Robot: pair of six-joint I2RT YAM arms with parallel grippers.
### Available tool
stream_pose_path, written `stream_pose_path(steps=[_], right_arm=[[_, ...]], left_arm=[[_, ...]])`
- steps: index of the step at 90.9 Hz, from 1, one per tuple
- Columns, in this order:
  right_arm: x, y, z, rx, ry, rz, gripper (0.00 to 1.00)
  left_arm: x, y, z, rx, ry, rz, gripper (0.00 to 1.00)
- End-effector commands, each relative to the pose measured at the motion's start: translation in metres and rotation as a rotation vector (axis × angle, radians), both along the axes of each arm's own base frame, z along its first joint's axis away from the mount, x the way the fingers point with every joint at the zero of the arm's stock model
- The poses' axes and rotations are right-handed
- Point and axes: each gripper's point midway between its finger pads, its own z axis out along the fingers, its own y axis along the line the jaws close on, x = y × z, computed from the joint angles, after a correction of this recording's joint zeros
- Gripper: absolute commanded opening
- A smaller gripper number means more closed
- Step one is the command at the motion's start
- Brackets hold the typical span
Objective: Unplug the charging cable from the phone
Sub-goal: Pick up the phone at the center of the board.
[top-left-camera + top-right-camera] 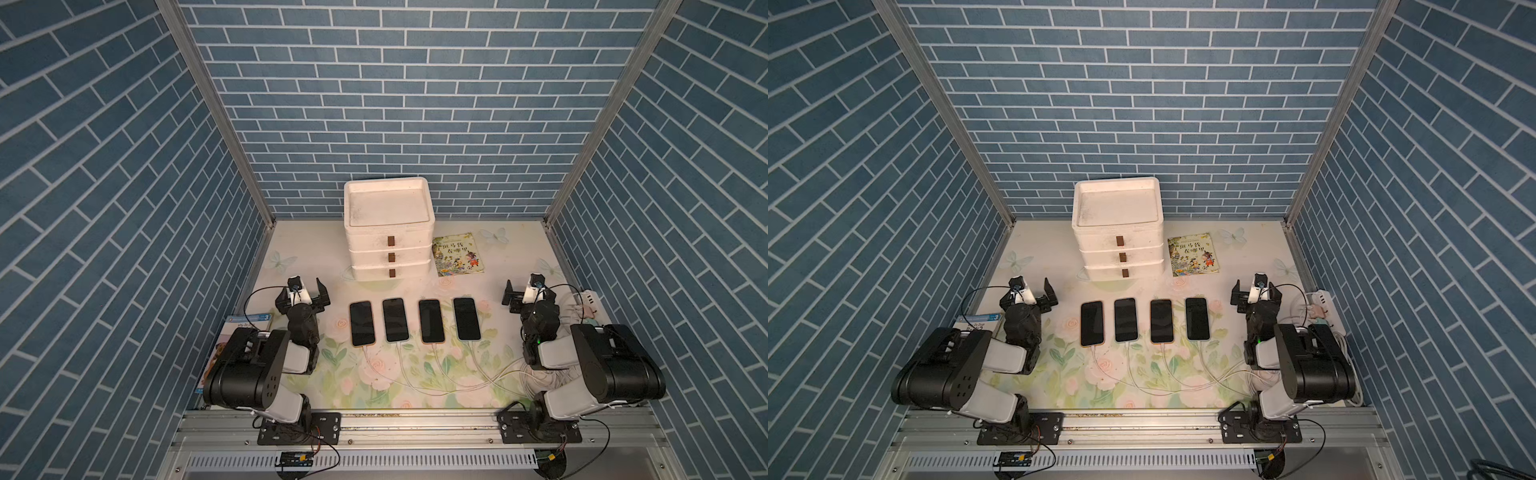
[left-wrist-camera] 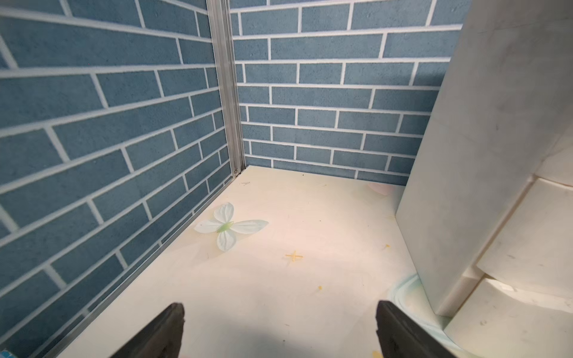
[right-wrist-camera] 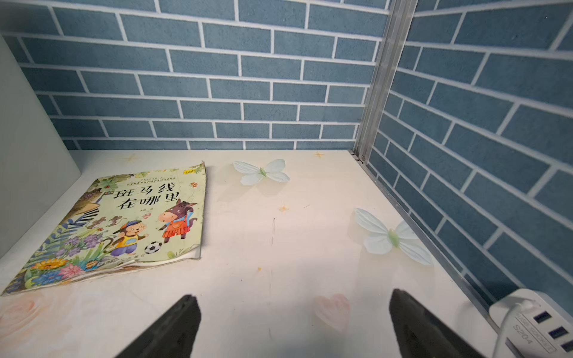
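Observation:
Several dark-screened phones lie side by side across the middle of the floral mat in both top views. A white charging cable is plugged into the near end of each one and trails off to the right. My left gripper stands open to the left of the row, holding nothing. To the right of the row my right gripper is open too, and empty. Neither wrist view shows a phone or a plugged-in end.
A white three-drawer unit stands at the back centre. A picture book lies right of it, and another book lies under my left arm. A white power strip sits against the right wall.

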Motion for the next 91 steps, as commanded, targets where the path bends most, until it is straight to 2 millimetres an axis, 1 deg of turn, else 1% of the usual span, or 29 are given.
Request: stream_pose_path(steps=[1,67,71,72,74,75,78,79,81,83,85,87,88,90,91], right_arm=[[0.002,0.001,0.009,-0.016,-0.033,0.009,1.0],[0.004,0.001,0.01,-0.015,-0.025,0.008,1.0],[0.008,-0.001,0.02,-0.014,-0.025,-0.006,1.0],[0.01,-0.002,0.027,-0.014,-0.034,-0.01,1.0],[0.013,-0.003,0.027,-0.014,0.004,-0.021,1.0],[0.015,-0.005,0.03,-0.014,0.012,-0.032,1.0],[0.02,-0.011,0.041,0.014,0.033,-0.076,1.0],[0.023,-0.014,0.05,0.034,0.022,-0.097,1.0],[0.025,-0.02,0.058,0.075,0.043,-0.142,1.0],[0.027,-0.022,0.066,0.125,0.063,-0.167,1.0],[0.03,-0.02,0.076,0.176,0.083,-0.166,1.0],[0.031,-0.011,0.085,0.205,0.103,-0.121,1.0],[0.031,-0.008,0.088,0.206,0.113,-0.101,1.0],[0.029,0.001,0.087,0.202,0.132,-0.05,1.0],[0.028,0.003,0.086,0.208,0.129,-0.043,1.0]], left_arm=[[0.001,0.0,0.008,0.014,-0.028,0.013,1.0],[0.001,0.001,0.009,0.017,-0.026,0.016,1.0],[0.003,-0.001,0.009,0.022,0.003,0.003,1.0],[0.004,-0.002,0.01,0.025,0.014,-0.003,1.0],[0.009,-0.004,0.014,0.025,0.025,-0.014,1.0],[0.011,-0.005,0.02,0.026,0.019,-0.016,1.0],[0.017,-0.006,0.019,0.032,0.078,-0.016,1.0],[0.02,-0.005,0.023,0.03,0.08,-0.002,1.0],[0.024,-0.002,0.03,0.013,0.088,0.027,1.0],[0.028,0.0,0.041,-0.012,0.076,0.052,1.0],[0.029,0.002,0.044,-0.034,0.103,0.072,1.0],[0.035,0.002,0.061,-0.064,0.076,0.088,1.0],[0.036,0.002,0.063,-0.078,0.081,0.097,1.0],[0.036,0.004,0.069,-0.105,0.09,0.12,1.0],[0.036,0.005,0.077,-0.124,0.076,0.132,1.0]])
